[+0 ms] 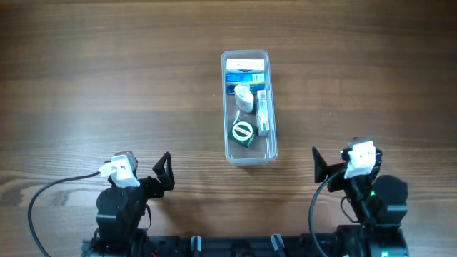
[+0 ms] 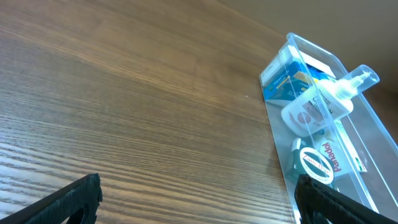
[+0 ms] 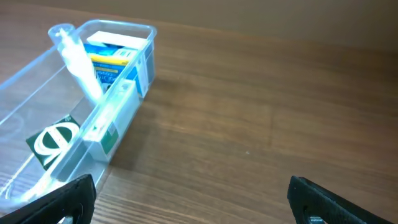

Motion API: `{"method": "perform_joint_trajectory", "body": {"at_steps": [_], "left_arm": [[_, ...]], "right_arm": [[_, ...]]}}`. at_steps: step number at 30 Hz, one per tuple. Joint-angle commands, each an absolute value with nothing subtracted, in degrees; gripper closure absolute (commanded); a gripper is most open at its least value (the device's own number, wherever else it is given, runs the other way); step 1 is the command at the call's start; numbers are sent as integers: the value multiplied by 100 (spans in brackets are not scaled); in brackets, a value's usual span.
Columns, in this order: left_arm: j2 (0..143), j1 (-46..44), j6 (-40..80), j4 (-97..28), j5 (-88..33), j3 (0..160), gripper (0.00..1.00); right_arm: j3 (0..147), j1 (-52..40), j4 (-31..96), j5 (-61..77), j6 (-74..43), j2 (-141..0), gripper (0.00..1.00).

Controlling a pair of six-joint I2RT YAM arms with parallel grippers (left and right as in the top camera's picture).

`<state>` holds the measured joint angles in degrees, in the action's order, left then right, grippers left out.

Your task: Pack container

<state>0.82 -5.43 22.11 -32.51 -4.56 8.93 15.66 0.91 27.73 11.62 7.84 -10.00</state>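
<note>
Left pincer (image 1: 166,173) and right pincer (image 1: 319,165) are above the table, agape, flanking container (image 1: 224,114).

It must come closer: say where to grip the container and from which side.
Probably the near short wall of the container, from above: one finger outside, one in the bare gap before the green box. That thin upright rim is its nearest end.
</note>
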Motion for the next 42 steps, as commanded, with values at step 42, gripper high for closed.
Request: {"method": "perform_joint_trajectory", "body": {"at_steps": [42], "left_arm": [[43,-497,2099,-3212,-447,869,0]], "right_arm": [[821,71,2515,1555,886,-27,0]]}}
